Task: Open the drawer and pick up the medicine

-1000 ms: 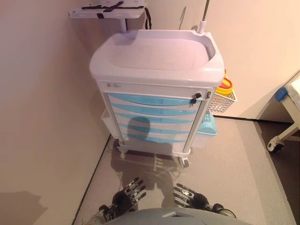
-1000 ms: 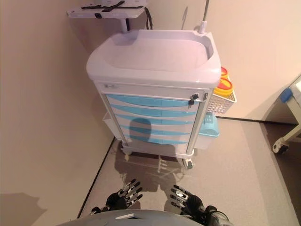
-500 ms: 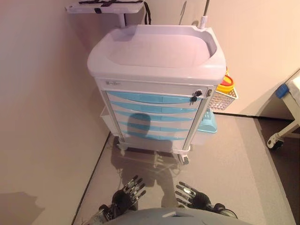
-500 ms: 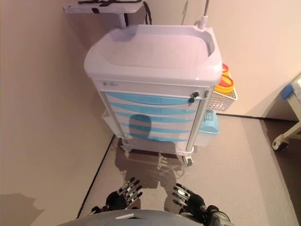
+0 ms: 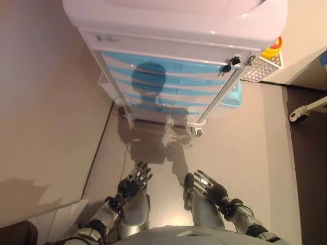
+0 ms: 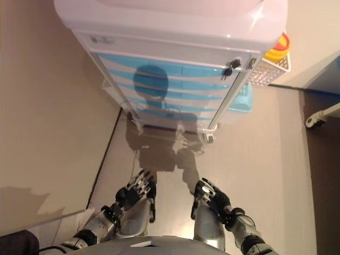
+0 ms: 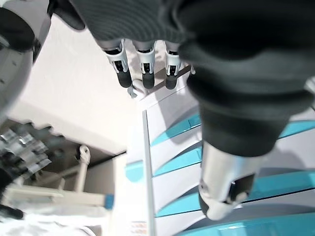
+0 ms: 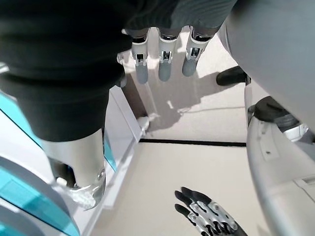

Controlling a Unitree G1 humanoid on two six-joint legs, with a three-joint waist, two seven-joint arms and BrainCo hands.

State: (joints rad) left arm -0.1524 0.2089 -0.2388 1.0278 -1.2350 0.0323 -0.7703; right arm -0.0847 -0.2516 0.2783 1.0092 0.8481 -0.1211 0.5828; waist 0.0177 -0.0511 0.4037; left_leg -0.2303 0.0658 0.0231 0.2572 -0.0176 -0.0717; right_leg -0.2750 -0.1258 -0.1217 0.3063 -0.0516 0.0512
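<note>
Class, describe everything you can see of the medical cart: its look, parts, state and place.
The medical cart is white, plastic-looking, with a stack of light-blue drawer fronts, all shut. A bunch of keys hangs from a lock at its upper right corner. It stands on castors on the floor beside a wall. A white wire basket with a yellow container and a light-blue bin hang on its right side. Neither hand touches it.

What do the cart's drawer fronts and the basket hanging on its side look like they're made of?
The drawer fronts look like smooth moulded plastic, white with glossy blue handle strips that catch reflections. The basket looks like white-coated wire or plastic mesh, judging by its open grid; which of the two cannot be told.
</note>
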